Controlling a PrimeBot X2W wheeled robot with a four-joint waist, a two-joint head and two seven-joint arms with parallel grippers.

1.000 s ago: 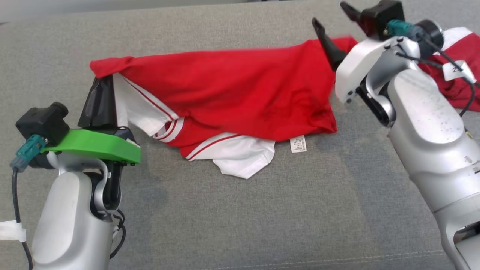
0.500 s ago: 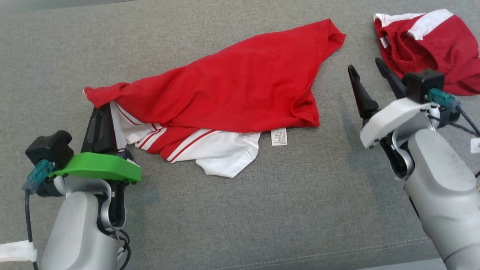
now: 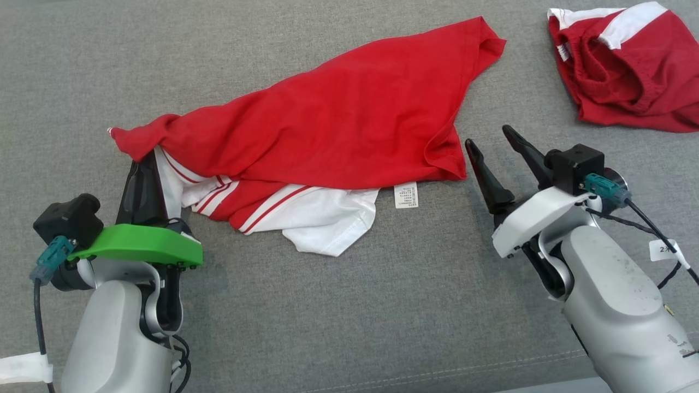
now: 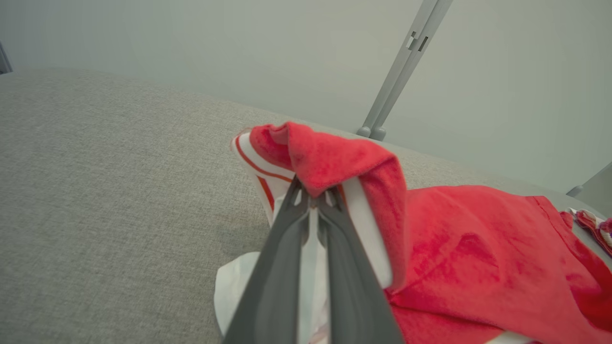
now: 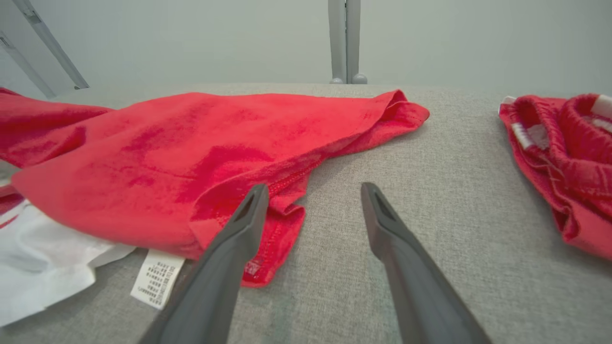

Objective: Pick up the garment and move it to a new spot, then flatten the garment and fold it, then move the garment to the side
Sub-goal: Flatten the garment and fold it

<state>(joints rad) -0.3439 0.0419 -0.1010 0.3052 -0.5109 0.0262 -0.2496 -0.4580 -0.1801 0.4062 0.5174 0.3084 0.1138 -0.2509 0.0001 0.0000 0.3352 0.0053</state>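
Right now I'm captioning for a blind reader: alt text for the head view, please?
A red and white shirt lies crumpled on a grey fabric surface; the left gripper is shut on its left corner, the right gripper open beside its right edge. A second red garment lies at upper right.

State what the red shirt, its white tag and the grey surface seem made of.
Red shirt: soft matte knit, likely cotton or polyester; it drapes and creases. Tag: thin printed woven or paper-like label. Grey surface: coarse woven upholstery, visible weave and seam.

Bright, even, diffuse light casts soft shadows; wrist views bend at their edges.
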